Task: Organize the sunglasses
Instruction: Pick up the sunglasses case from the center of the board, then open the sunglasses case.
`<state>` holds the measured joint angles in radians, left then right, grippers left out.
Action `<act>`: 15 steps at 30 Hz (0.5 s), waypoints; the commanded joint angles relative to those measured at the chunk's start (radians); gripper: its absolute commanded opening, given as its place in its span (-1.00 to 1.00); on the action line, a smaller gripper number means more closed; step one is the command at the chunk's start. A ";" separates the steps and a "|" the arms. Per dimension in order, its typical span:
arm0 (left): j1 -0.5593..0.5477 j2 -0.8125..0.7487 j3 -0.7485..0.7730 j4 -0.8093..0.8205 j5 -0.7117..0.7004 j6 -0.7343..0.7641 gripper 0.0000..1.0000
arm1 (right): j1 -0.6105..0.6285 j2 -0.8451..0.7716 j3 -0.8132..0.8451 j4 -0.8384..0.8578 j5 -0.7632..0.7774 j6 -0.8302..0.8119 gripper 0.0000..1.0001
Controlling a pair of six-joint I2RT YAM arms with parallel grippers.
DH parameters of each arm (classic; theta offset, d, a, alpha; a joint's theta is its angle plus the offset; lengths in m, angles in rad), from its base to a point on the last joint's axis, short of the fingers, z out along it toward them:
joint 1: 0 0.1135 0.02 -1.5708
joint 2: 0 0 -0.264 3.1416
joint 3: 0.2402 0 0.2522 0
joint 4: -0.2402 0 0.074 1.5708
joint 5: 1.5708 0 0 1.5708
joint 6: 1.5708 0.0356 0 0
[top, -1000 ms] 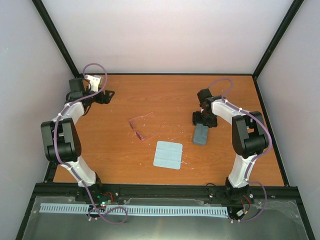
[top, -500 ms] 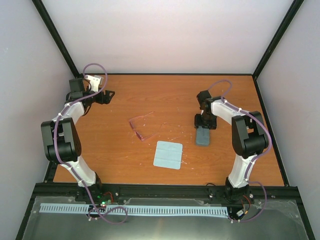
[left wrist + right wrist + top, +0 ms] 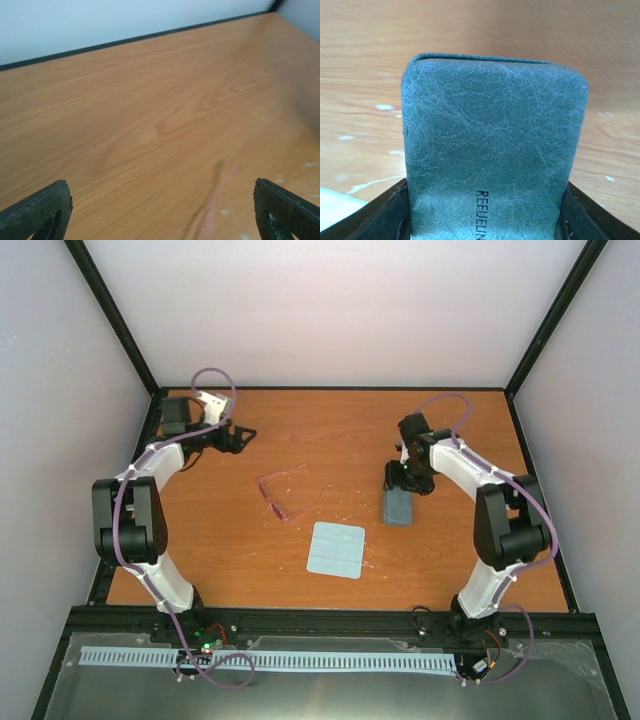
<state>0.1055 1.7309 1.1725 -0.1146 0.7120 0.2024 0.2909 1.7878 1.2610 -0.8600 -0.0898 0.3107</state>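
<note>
Case (image 3: 398, 507) closed, clamped between right fingers (image 3: 382, 215), sunglasses (image 3: 282, 494) outside on table (image 3: 320, 430)

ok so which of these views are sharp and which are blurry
Top external: even, soft light, no glare; the sunglasses barely show against the table. Left wrist: table slightly soft, smeared near the bottom. Right wrist: case sharp, table behind it blurred.

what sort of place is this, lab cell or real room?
Probably a lab test cell: wooden table boxed in by blank white walls on a black frame, with staged props: sunglasses, case, cloth.
</note>
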 commanded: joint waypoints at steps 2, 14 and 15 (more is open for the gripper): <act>-0.159 0.016 0.018 -0.039 0.143 0.009 0.99 | 0.010 -0.126 0.002 0.208 -0.396 -0.044 -0.19; -0.304 0.058 0.031 0.025 0.327 -0.113 0.99 | 0.014 -0.129 -0.079 0.523 -0.809 0.036 -0.17; -0.316 0.063 0.033 0.024 0.325 -0.112 0.99 | 0.018 -0.130 -0.080 0.531 -0.818 0.040 -0.17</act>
<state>-0.1783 1.7687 1.1725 -0.1196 0.9756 0.1284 0.2935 1.6680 1.1881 -0.4477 -0.7635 0.3202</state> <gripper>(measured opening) 0.995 0.648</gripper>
